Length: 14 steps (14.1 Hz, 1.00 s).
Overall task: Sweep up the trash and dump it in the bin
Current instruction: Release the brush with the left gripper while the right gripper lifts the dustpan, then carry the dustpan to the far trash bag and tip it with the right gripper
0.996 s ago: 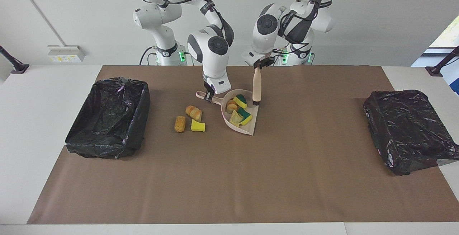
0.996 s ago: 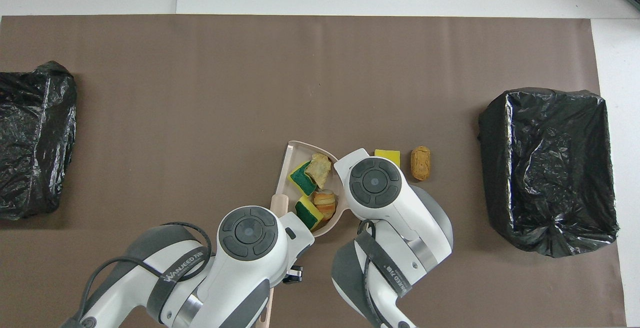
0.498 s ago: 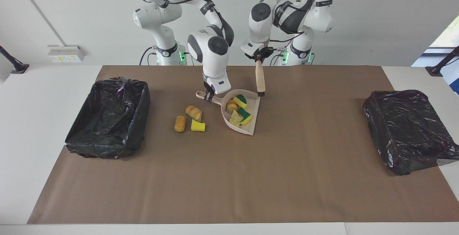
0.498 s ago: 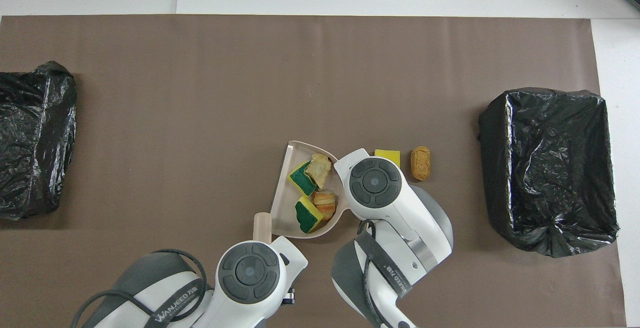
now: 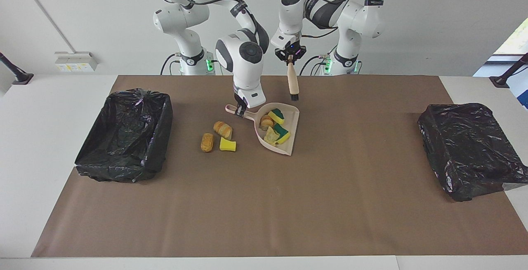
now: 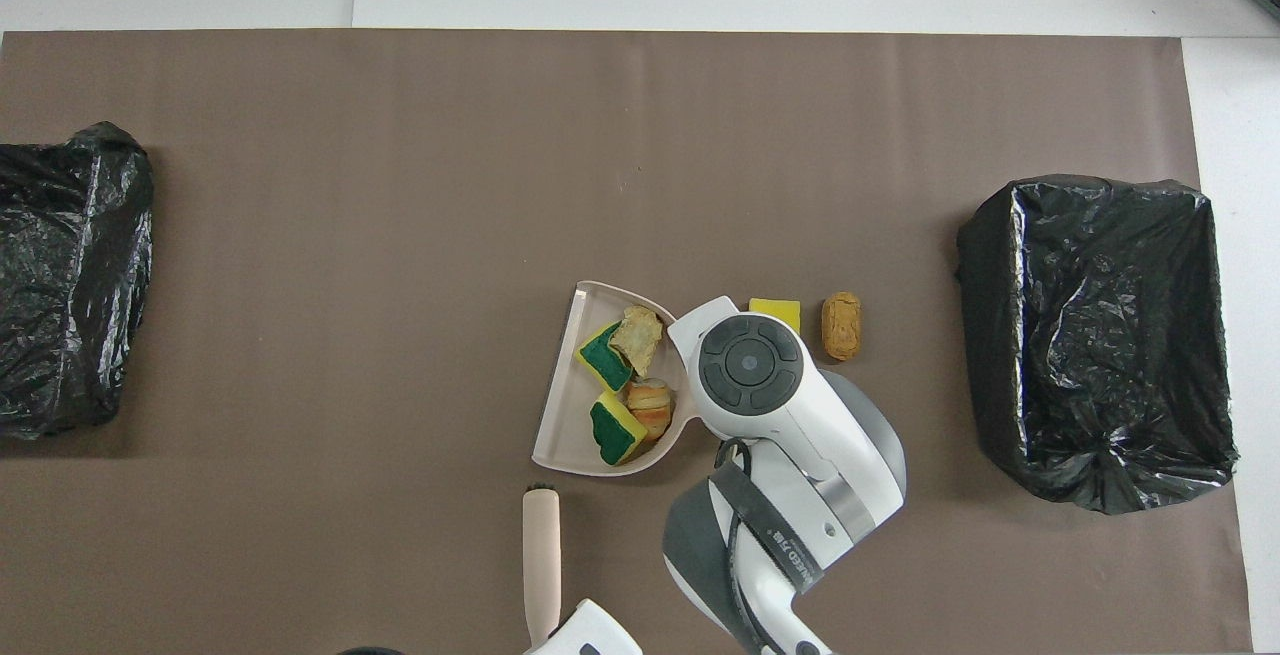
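Observation:
The pink dustpan point(image 5: 292, 139) point(image 6: 568, 420) lies on the brown mat with several trash scraps in it: green-faced sponge pieces point(image 5: 282, 132) point(image 6: 603, 356) and bread-like lumps point(image 5: 266, 122) point(image 6: 650, 398). My right gripper point(image 5: 238, 111) is shut on the dustpan's handle. Three more trash scraps lie on the mat beside the pan, toward the right arm's end: two bread lumps point(image 5: 223, 130) point(image 6: 841, 325) and a yellow sponge piece point(image 5: 227, 144) point(image 6: 775, 308). My left gripper point(image 5: 290, 57) is raised over the mat's robot-side edge, shut on the beige brush point(image 5: 293, 78) point(image 6: 541, 565), which hangs bristles down.
An open bin lined with a black bag point(image 5: 123, 136) point(image 6: 1095, 335) stands at the right arm's end of the table. A second black-bagged bin point(image 5: 470, 150) point(image 6: 65, 280) stands at the left arm's end. The right arm hides the dustpan's handle in the overhead view.
My left arm has drawn the brush back toward the robots. The right gripper, dustpan and scraps have stayed put.

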### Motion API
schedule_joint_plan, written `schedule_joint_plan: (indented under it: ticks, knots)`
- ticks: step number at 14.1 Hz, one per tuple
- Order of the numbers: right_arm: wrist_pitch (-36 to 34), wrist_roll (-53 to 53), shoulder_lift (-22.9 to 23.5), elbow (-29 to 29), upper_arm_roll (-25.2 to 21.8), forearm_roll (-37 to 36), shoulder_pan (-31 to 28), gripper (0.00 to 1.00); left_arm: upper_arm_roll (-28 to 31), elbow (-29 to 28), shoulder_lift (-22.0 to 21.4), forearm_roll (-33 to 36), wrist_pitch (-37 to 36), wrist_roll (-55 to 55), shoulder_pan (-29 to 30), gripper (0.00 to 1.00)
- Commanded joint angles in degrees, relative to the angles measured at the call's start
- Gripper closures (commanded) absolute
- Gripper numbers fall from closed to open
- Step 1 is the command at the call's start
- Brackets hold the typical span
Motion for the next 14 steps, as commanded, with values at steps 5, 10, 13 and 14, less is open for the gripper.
schedule_joint_plan:
  ticks: [5,10,13,14]
  knots:
    - [-4.57,-2.04,-5.32,1.96,-0.12,-0.62,-7.24,1.00,0.69,-3.85,1.93,-2.43,8.26,-0.87,-2.46,1.00]
    - [-11.25,-7.20,-9.64,8.28,-0.56,0.08,-16.45,1.00,0.87,-3.59,5.63,-3.23,12.23,-0.17,-1.76,1.00]
    - [-16.61,-15.98,-10.17,13.73,-0.65,0.17,-25.33,1.00,1.13,-3.06,6.77,-3.31,11.62,2.72,0.60,0.76]
    - [-18.02,-19.15,-10.17,15.31,-0.65,0.08,-28.67,1.00,1.13,-2.27,7.38,-3.31,11.18,4.74,1.84,0.53]
